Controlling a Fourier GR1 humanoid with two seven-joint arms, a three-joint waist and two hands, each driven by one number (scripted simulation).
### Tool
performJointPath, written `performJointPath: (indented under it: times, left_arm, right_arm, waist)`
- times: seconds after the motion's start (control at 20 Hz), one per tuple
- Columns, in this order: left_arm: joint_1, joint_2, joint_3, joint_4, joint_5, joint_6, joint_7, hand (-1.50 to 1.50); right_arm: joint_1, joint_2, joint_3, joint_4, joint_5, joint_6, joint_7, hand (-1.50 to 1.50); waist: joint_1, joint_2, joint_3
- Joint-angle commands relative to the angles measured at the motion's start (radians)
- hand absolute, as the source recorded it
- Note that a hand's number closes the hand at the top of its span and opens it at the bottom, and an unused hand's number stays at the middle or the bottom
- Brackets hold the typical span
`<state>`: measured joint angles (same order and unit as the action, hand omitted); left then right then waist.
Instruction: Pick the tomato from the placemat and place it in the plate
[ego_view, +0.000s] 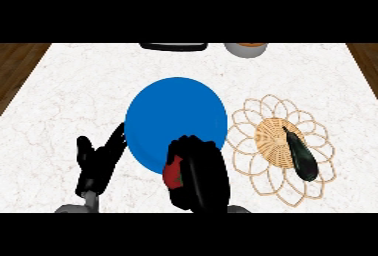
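Observation:
The red tomato (173, 175) shows as a sliver inside my right hand (198, 172), whose fingers curl round it and hide most of it. That hand hangs over the near edge of the blue plate (176, 117), which lies in the middle of the counter. To the right lies the woven placemat (280, 145), with a wicker centre and looped border. My left hand (98, 160) rests open just left of the plate, fingers pointing up.
A dark elongated vegetable (301, 157) lies on the placemat's right part. At the counter's far edge stand a black object (173, 45) and a grey bowl (246, 48). Wooden floor shows beyond both side edges.

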<state>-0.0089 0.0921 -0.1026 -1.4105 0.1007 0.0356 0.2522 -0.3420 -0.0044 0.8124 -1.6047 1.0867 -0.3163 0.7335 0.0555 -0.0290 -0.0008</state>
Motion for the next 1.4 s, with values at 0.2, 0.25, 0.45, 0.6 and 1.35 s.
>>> performJointPath:
  times: [0.2,0.25,0.45,0.6,1.35]
  left_arm:
    - [0.004,-0.016,-0.011,0.007,-0.019,0.018,-0.022,0.0]
    - [-0.002,0.006,0.012,0.011,0.001,-0.002,-0.012,0.0]
    - [-0.011,-0.003,0.011,0.017,-0.007,0.011,-0.019,0.0]
    - [-0.001,0.016,0.028,-0.007,0.0,0.008,-0.019,0.0]
    - [-0.001,-0.004,0.008,-0.01,-0.012,0.007,-0.025,0.0]
  right_arm:
    - [-0.011,0.004,0.165,-0.055,0.147,-0.317,0.395,1.5]
    - [-0.013,0.004,0.173,-0.056,0.189,-0.352,0.436,1.5]
    - [-0.039,0.004,0.182,-0.049,0.264,-0.45,0.512,1.5]
    - [-0.028,0.004,0.187,-0.015,0.356,-0.473,0.571,1.5]
    - [-0.245,0.004,-0.118,0.359,0.342,-0.656,0.555,1.5]
  waist:
    - [-0.012,0.013,-0.001]
    - [-0.021,0.014,-0.001]
    - [-0.024,0.02,0.0]
    - [-0.027,0.02,0.0]
    - [-0.005,0.04,0.002]
